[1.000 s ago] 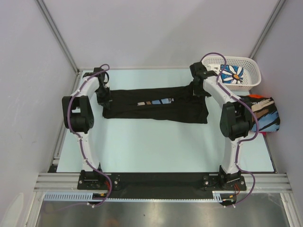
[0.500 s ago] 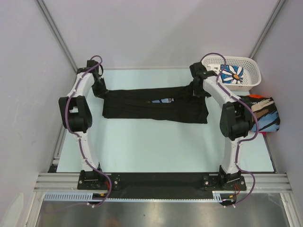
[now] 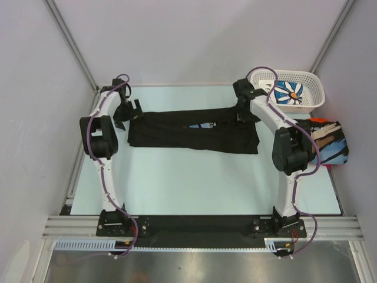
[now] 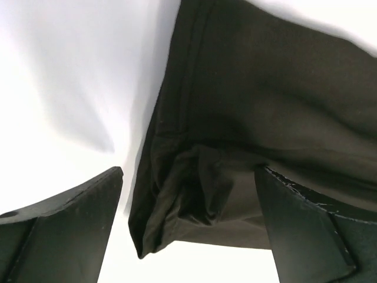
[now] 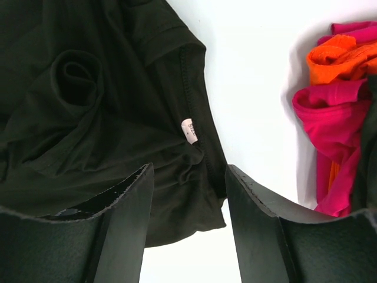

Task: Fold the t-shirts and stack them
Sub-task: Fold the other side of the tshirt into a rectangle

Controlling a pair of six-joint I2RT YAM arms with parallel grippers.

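Only from above did we see the basket (image 3: 316, 94); left hand (image 4: 187, 172) gaped, right hand (image 5: 188, 168) stood part-open above the black t-shirt (image 5: 88, 118), both empty.

Right gripper (image 5: 187, 188) jaws apart, fingers (image 5: 121, 227) along the bottom edge. Black t-shirt (image 5: 88, 118) lies rumpled above and left of the fingers, its hem corner showing in the gap between them. Small white label (image 5: 189, 131) sits just above that gap. Bare table (image 5: 247, 76) above right finger. Pink-red cloth (image 5: 321, 112) with orange cloth (image 5: 341, 56) bunched well right of it.
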